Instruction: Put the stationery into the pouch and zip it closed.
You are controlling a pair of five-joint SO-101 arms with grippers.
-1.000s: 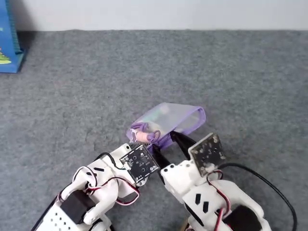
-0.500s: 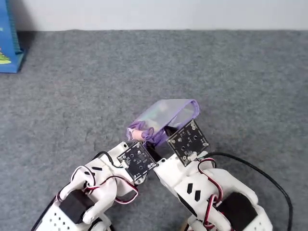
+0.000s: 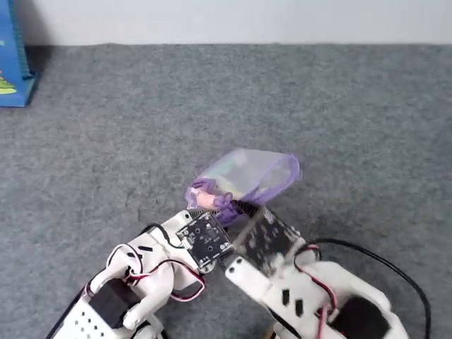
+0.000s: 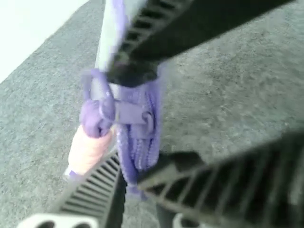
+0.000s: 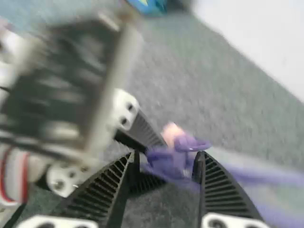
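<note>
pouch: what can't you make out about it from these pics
- High view: the right arm covers the near end of the pouch, so open or zipped cannot be told.
- Left wrist view: the pink item at the pouch end is blurred, kind unclear.
- Right wrist view: the pouch is smeared; contents unreadable.

Bright, diffuse light falls evenly, leaving only faint, soft shadows.

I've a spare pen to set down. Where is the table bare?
Bare: the wide stretch between pouch and back wall, the left side near the blue box, the right side past the pouch. Crowded: the near edge, where left arm and right arm meet at the pouch.
</note>
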